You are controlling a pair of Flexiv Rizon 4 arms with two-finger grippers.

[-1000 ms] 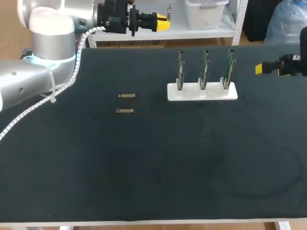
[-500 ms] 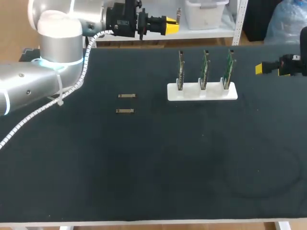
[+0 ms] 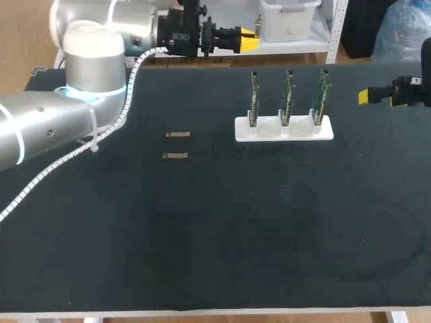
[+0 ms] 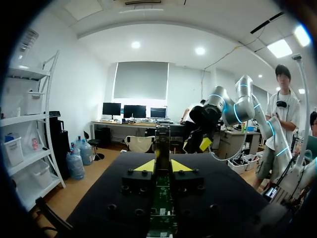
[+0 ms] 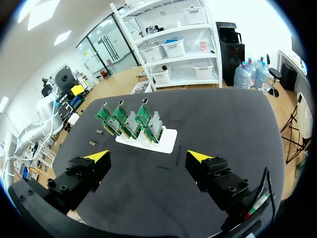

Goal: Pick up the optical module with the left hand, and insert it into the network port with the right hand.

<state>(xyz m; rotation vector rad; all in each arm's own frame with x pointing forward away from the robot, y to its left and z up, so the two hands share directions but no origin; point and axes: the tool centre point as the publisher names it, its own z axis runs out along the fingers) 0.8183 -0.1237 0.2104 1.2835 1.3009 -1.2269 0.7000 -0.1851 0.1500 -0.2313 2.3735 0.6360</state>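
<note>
My left gripper [image 3: 246,42] hangs beyond the table's far edge, left of the boards, shut on a slim dark optical module [image 3: 258,25]. In the left wrist view the module [image 4: 162,140] sticks out ahead from between the nearly closed yellow tips of the left gripper [image 4: 162,166]. Three green network boards [image 3: 287,96] stand upright in a white holder [image 3: 328,130] at the back middle. My right gripper [image 3: 378,96] sits at the right edge, level with the boards. In its own view the right gripper [image 5: 148,158] is open and holds nothing, with the boards [image 5: 130,120] ahead of it.
Two more small modules [image 3: 178,134] [image 3: 175,156] lie side by side on the black mat [image 3: 222,229], left of the holder. In the right wrist view they [image 5: 100,132] [image 5: 92,143] lie to the left of the holder's white base [image 5: 166,141].
My left arm has swung to the right along the table's far edge, carrying the module closer to the boards. The right arm has stayed where it was.
</note>
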